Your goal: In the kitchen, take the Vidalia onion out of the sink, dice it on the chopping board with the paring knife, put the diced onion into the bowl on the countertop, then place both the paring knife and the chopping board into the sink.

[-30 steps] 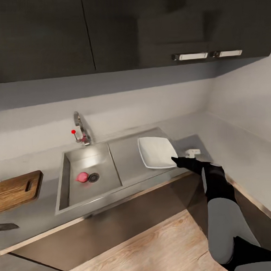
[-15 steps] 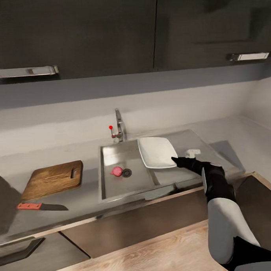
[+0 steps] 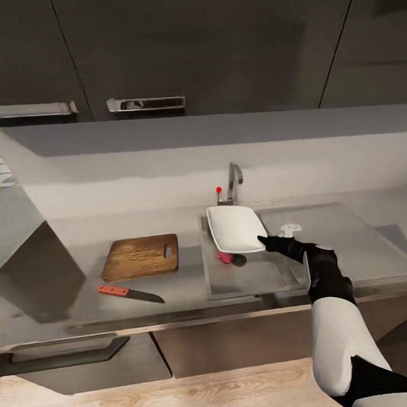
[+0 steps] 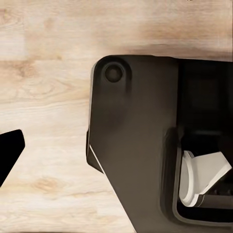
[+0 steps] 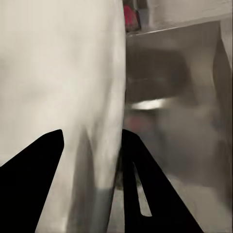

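Everything has slid right in my head view since a moment ago, because my head turned left; my right arm holds the same pose. Closest to me, my right gripper [image 3: 263, 241] is pinched on the rim of the bowl [image 3: 234, 227], holding it up over the sink [image 3: 254, 275]. Below the bowl, the Vidalia onion [image 3: 222, 258] peeks out by the drain. Left on the countertop [image 3: 65, 298] lies the paring knife [image 3: 129, 294], then the chopping board [image 3: 140, 256] behind it. My left gripper I cannot tell.

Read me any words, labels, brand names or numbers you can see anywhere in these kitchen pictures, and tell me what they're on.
None: no readable text appears anywhere.
The tap bears only a plain red dot, no lettering.
The bowl, chopping board and paring knife carry no markings.
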{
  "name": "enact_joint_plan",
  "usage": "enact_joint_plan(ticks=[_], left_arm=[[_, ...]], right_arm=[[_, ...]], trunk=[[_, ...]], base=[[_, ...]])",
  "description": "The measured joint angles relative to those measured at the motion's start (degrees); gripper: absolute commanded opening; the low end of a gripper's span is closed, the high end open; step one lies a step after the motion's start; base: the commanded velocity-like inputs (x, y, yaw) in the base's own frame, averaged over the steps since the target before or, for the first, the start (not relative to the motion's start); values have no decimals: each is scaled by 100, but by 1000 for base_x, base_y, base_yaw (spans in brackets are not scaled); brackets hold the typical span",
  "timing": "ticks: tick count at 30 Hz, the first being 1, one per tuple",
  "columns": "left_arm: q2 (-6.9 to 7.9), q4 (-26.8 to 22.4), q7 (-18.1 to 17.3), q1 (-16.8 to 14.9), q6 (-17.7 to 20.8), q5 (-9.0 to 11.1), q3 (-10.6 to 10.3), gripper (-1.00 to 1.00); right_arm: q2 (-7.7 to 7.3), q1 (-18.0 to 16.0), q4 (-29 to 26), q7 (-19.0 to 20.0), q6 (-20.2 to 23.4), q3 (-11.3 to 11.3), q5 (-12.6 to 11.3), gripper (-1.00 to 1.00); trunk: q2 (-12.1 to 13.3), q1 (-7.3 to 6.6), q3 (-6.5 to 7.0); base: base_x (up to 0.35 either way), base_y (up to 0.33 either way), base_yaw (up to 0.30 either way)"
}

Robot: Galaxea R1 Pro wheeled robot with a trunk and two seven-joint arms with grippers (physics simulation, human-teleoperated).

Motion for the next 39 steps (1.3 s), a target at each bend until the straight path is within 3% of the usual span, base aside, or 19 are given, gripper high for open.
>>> enact_joint_plan(ticks=[39], left_arm=[[0,7,0,0,-5,0,0,100]], right_arm=[[-3,0,-1,0,6,0,0,-100]], trunk=[[0,0,104]], base=[[0,314,268]])
